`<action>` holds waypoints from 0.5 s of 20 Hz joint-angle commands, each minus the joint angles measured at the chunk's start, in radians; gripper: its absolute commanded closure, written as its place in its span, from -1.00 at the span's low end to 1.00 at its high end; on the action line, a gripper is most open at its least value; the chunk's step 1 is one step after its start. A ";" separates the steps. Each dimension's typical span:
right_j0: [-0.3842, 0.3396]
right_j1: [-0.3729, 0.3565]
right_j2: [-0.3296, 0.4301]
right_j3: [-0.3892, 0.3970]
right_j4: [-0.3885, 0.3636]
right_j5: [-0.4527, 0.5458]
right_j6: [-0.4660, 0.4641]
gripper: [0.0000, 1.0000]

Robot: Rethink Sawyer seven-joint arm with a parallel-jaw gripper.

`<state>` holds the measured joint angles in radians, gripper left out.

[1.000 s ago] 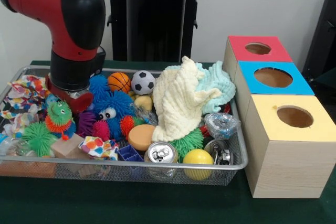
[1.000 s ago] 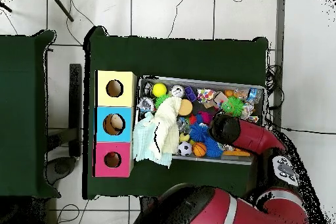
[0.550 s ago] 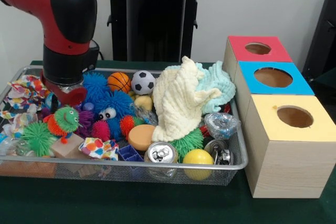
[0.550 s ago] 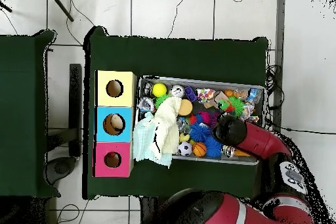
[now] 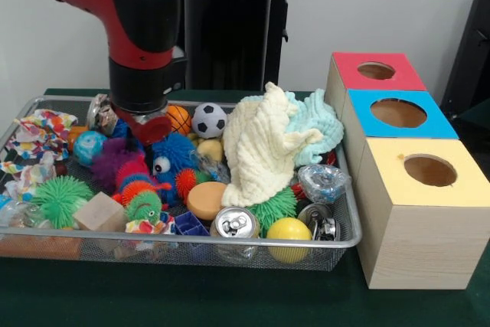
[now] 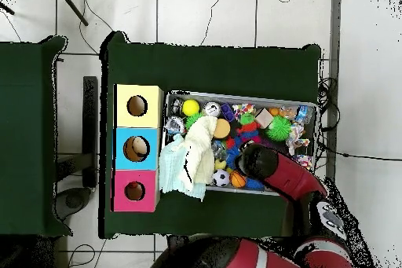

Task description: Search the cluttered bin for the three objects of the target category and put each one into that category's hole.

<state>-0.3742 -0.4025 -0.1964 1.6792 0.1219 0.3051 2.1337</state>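
Arm: the red and black arm [image 5: 142, 28] comes down over the far left part of the wire mesh bin [image 5: 337, 244]; in the overhead view the arm [image 6: 279, 172] covers the bin's corner nearest the robot's base.
Gripper: the gripper [image 5: 145, 124] shows only as a red tip under the black wrist; whether its fingers are apart or together cannot be told, and nothing is seen held.
Spiky toys: a blue googly-eyed spiky ball [image 5: 172, 157] lies just right of and below the gripper tip; a purple spiky ball [image 5: 113, 160] sits just left of it; a green and orange spiky caterpillar [image 5: 143, 203] lies nearer the front rim, apart from the gripper.
Balls: a small basketball [image 5: 179, 118] sits beside the gripper, partly hidden; a soccer ball [image 5: 208, 120] is to its right.
Cloth: a cream and pale blue towel [image 5: 276, 143] is heaped at the bin's right half.
Boxes: red [image 5: 373, 73], blue [image 5: 398, 116] and yellow [image 5: 429, 174] hole boxes stand right of the bin.
Views: the front view shows the gripper tip; the overhead view hides it under the arm, but shows the towel [image 6: 188, 159] draped over the bin's edge toward the boxes.
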 commanded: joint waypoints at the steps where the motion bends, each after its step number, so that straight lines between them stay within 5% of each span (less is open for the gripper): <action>1: 0.047 0.055 0.132 0.194 0.148 -0.020 0.325 -1.00; 10: 0.095 0.076 0.143 0.224 0.290 -0.066 0.322 -1.00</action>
<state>-0.3198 -0.4031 -0.1973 1.7671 0.3185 0.2256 2.1345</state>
